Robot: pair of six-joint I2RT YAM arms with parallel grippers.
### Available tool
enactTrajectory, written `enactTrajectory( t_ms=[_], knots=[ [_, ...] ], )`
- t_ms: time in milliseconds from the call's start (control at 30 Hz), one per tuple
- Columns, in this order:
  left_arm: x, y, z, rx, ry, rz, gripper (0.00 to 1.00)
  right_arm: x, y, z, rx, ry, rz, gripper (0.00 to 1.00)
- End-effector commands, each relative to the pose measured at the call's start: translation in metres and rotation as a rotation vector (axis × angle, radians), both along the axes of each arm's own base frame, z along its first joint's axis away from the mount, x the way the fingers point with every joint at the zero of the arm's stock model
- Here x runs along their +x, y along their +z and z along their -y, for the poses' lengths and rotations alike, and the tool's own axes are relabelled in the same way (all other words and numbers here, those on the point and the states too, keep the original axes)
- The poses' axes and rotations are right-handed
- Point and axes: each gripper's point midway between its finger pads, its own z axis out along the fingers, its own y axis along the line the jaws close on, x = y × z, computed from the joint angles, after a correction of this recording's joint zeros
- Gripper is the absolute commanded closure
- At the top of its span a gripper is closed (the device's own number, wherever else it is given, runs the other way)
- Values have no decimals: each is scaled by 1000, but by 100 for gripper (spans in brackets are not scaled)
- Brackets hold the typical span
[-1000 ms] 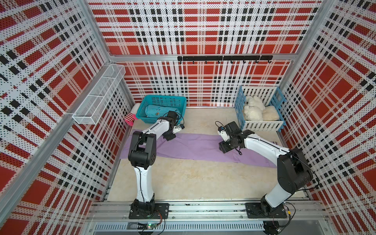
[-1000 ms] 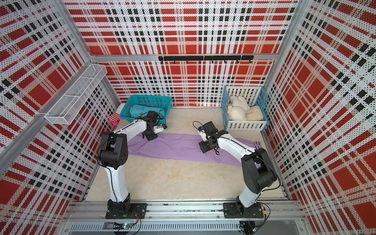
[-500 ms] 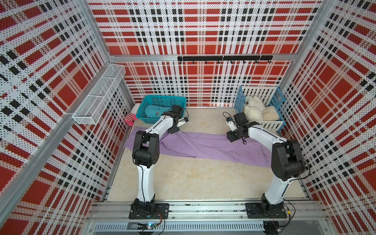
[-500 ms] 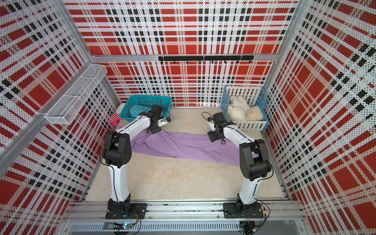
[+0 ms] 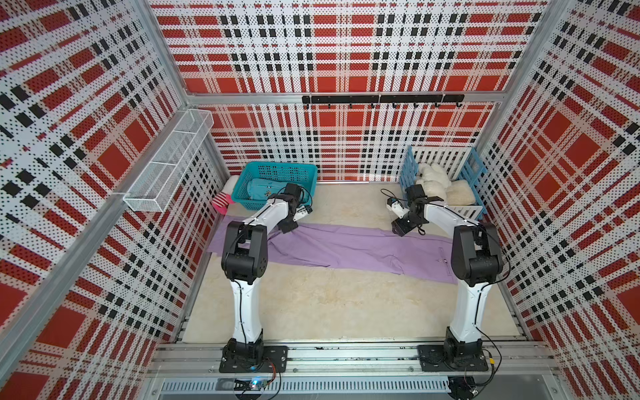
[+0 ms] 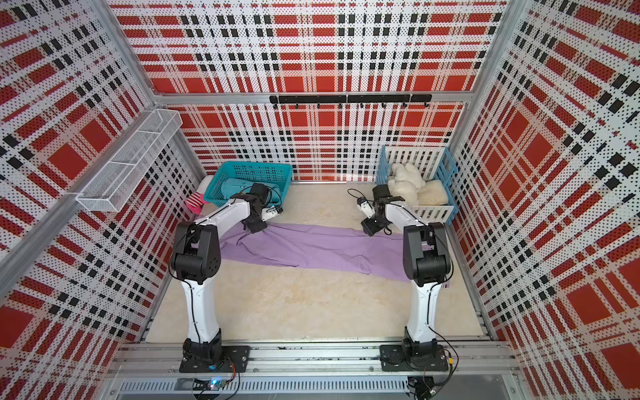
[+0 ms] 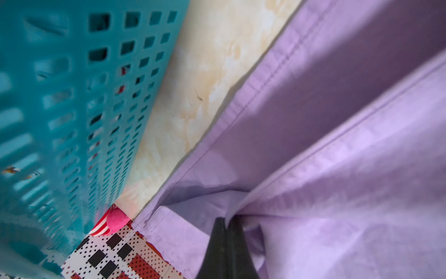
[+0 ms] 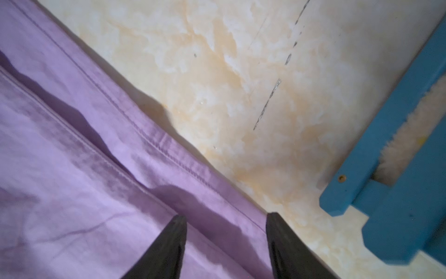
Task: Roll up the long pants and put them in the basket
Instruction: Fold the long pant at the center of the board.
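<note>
None of the rolling shows yet. The long pants (image 5: 346, 246) lie full-length and flat across the desk (image 5: 329, 304), running from 9 o'clock to 3 o'clock, with no turn started at either end.

My left pincer (image 7: 226, 218) is clamped shut on a pinch of cloth at the far edge, near 10 o'clock and just short of the teal basket (image 5: 277, 166). My right pincer (image 8: 225, 215) stands open astride the far seam near 2 o'clock, gripping nothing, close to the blue crate (image 5: 472, 173).

I judge this to be straightening only, so the whole roll remains.

Compared with a second ago, the right pincer has travelled from mid-garment toward 3 o'clock. The cloth by the left pincer has rumpled.
</note>
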Motion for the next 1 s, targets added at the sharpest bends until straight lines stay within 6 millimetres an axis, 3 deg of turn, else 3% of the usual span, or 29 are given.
enactTrajectory(
  t_ms=[0, 167, 367, 467, 533, 700, 800, 967],
  knots=[
    [-8, 15, -16, 16, 37, 27, 100, -13, 13, 26, -65, -3, -3, 41],
    [-28, 11, -27, -13, 76, 34, 100, -34, -2, 47, -91, -19, -72, 41],
    [-53, -1, -31, -11, 138, 27, 100, -77, -21, 37, -90, 1, -186, 43],
    [-60, 1, -39, 2, 175, 43, 100, -101, -17, 23, -84, 69, -215, 42],
    [-60, 5, -43, 3, 182, 63, 100, -100, -2, 16, -82, 112, -159, 41],
    [-50, 11, -39, -2, 168, 91, 100, -66, 33, 16, -134, 194, -1, 38],
    [-48, 8, -29, 1, 143, 83, 100, -58, 28, 12, -139, 246, -42, 38],
    [-51, 3, -27, -1, 134, 68, 100, -61, 14, 8, -122, 293, -100, 40]
  ],
)
